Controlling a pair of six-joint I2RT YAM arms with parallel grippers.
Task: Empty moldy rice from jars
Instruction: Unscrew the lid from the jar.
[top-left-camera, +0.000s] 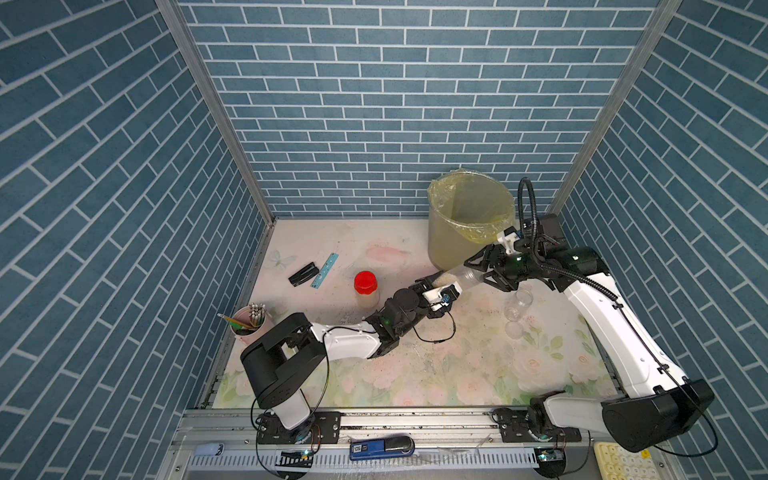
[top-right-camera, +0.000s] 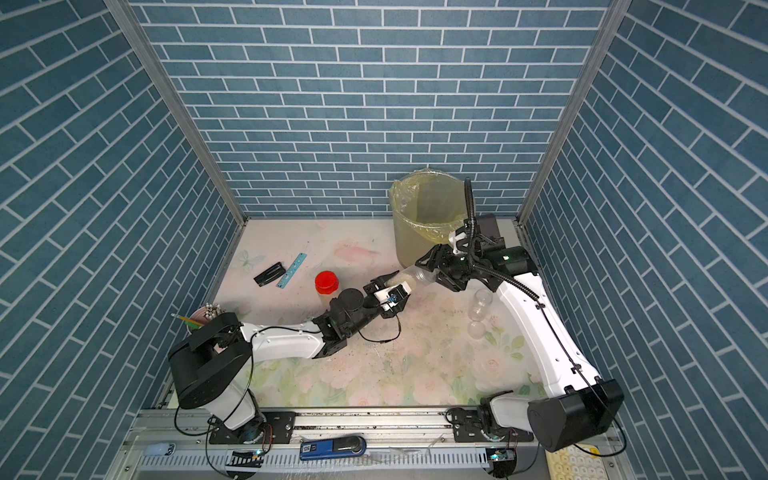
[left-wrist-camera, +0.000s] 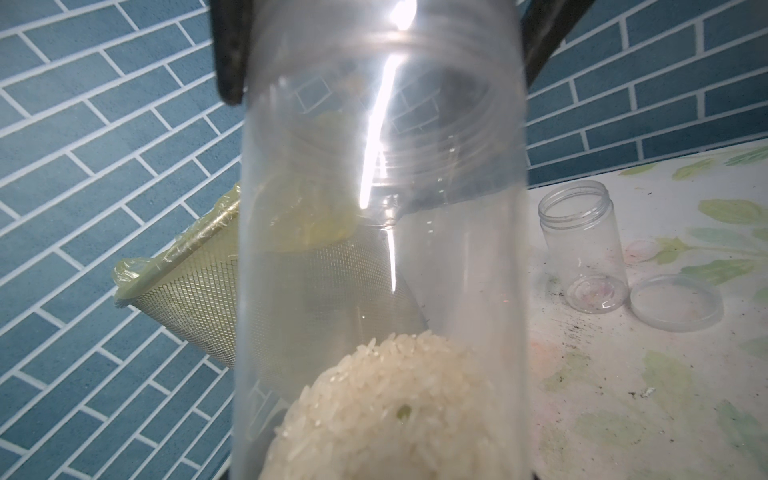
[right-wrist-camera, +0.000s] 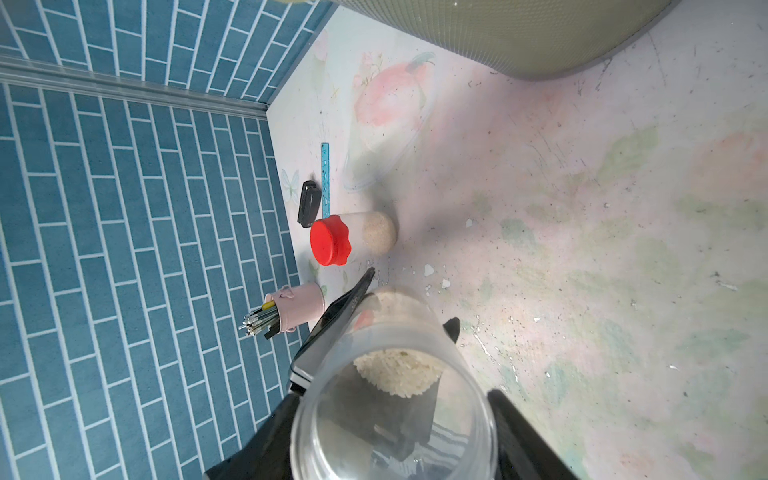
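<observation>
A clear lidded jar (top-left-camera: 459, 276) (top-right-camera: 415, 275) lies nearly level above the table, held at both ends. My left gripper (top-left-camera: 436, 286) (top-right-camera: 390, 287) is shut on its base end, where the moldy rice (top-left-camera: 441, 279) (left-wrist-camera: 395, 407) (right-wrist-camera: 397, 370) is heaped. My right gripper (top-left-camera: 478, 271) (right-wrist-camera: 392, 401) is shut on its lidded mouth end, one black finger against each side. A red-capped jar (top-left-camera: 365, 289) (right-wrist-camera: 353, 239) holding rice stands to the left. An empty lidless jar (top-left-camera: 519, 305) (left-wrist-camera: 582, 249) stands to the right with a clear lid (top-left-camera: 514, 329) (left-wrist-camera: 675, 301) next to it.
A big bin (top-left-camera: 444, 245) (top-right-camera: 409, 249) lined with a yellow bag stands at the back, just behind the held jar. A pink pencil cup (top-left-camera: 249, 326), a black clip-like item (top-left-camera: 301, 274) and a blue ruler (top-left-camera: 324, 270) lie at the left. Dark specks and white crumbs litter the floral table.
</observation>
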